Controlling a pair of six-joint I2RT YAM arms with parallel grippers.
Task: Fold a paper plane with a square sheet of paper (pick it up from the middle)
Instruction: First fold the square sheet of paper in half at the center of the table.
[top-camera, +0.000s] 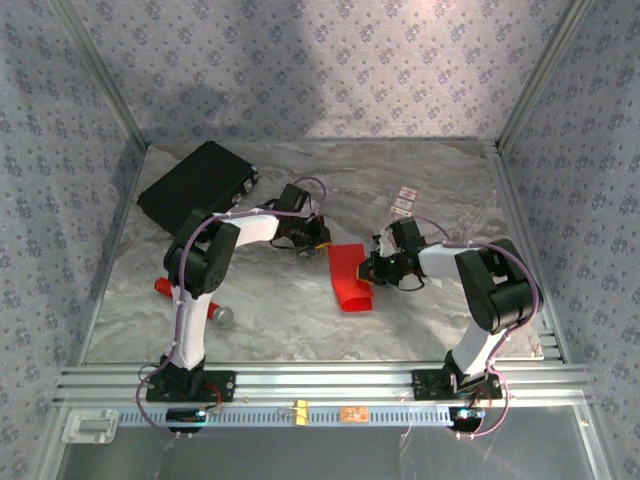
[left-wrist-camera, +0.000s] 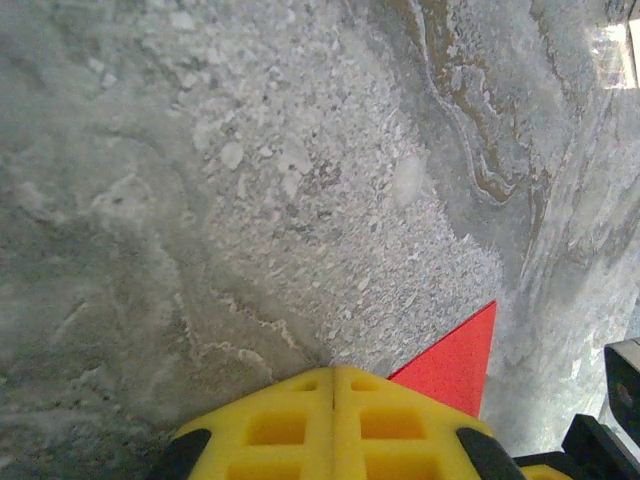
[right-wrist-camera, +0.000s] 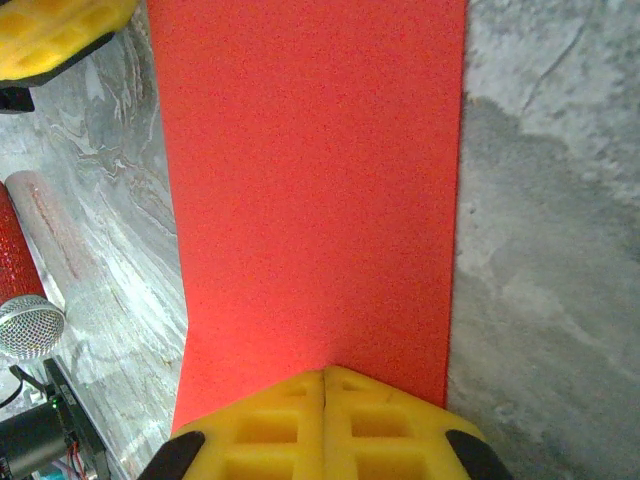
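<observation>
The right claw (right-wrist-camera: 325, 374), pressed together, rests on the right edge of the red paper (right-wrist-camera: 310, 180); the left claw (left-wrist-camera: 333, 372), also together, sits beside one corner. The paper lies on the table (top-camera: 290, 320) as a folded strip; nose and wings seem not yet made.

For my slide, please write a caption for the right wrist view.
Right gripper, shut, with the red paper stretching ahead.

A grey marbled table (top-camera: 300, 335) is occupied at its far left by a black case (top-camera: 197, 185). The square sheet of paper (top-camera: 349, 276), folded narrow, is spread near the middle. A red cylinder with a grey end (top-camera: 162, 288) is laid at the near left, and two small cards (top-camera: 404, 200) are set further back.
</observation>
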